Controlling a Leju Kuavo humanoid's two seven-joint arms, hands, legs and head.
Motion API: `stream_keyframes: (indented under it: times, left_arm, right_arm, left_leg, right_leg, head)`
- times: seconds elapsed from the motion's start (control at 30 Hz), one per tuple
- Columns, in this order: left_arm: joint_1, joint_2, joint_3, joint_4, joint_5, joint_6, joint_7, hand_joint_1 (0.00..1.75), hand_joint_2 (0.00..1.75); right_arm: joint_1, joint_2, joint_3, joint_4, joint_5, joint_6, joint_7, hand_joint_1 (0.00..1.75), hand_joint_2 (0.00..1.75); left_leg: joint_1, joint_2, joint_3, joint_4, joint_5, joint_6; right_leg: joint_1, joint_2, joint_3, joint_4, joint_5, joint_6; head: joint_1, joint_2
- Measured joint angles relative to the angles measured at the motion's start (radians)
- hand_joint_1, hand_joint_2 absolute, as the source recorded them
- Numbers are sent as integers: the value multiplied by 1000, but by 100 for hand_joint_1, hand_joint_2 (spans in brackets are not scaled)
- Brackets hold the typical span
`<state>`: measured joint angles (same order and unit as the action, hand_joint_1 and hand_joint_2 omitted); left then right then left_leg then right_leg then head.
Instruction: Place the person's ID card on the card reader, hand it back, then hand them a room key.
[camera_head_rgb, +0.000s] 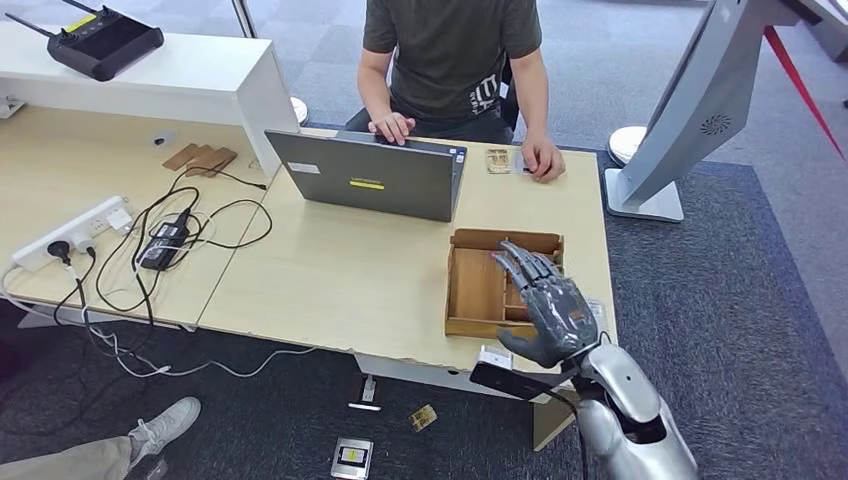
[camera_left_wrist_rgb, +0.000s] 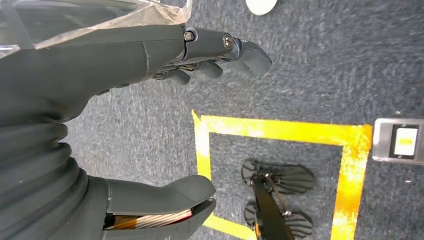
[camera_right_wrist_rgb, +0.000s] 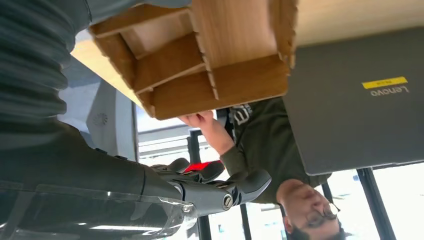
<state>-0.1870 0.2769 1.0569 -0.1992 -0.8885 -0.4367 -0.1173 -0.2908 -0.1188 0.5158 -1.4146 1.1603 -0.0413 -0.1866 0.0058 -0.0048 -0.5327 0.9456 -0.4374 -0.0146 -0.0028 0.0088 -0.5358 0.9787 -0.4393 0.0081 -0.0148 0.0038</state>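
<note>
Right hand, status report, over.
Right hand open, over wooden tray, holding nothing. Left hand empty, hanging over floor. Card on desk by person's hand.

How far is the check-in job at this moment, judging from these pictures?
It looks early. The small card lies on the pale wooden desk by the person's hand. The right hand hovers open over the compartmented wooden tray. Reading, returning and key handover remain.
</note>
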Motion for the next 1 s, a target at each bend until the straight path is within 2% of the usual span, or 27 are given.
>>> stream_keyframes:
  times: [0.23,0.5,0.73,1.0]
  left_arm:
    - [-64,19,-2,-1,-17,-6,25,0,175]
    - [-46,40,0,0,7,-4,20,0,175]
    - [-8,52,9,0,22,-3,8,0,175]
    - [14,60,17,0,23,-3,0,0,175]
  right_arm:
    - [-61,98,36,185,42,-92,-8,0,175]
    - [-110,158,46,356,49,-162,-16,0,175]
    - [-112,144,44,372,34,-134,-31,0,175]
    - [-90,72,19,283,36,-69,-25,0,175]
  left_leg:
    - [1,0,0,0,0,-1]
    - [1,0,-1,0,0,-1]
    - [1,0,0,0,0,-1]
    - [1,0,0,0,0,-1]
  right_leg:
    - [2,0,0,1,0,-1]
    - [2,0,0,0,0,-1]
    - [1,0,-1,-1,0,-1]
    - [1,0,0,-1,0,-1]
  head:
    - [0,0]
    - [0,0]
    - [0,0]
    - [0,0]
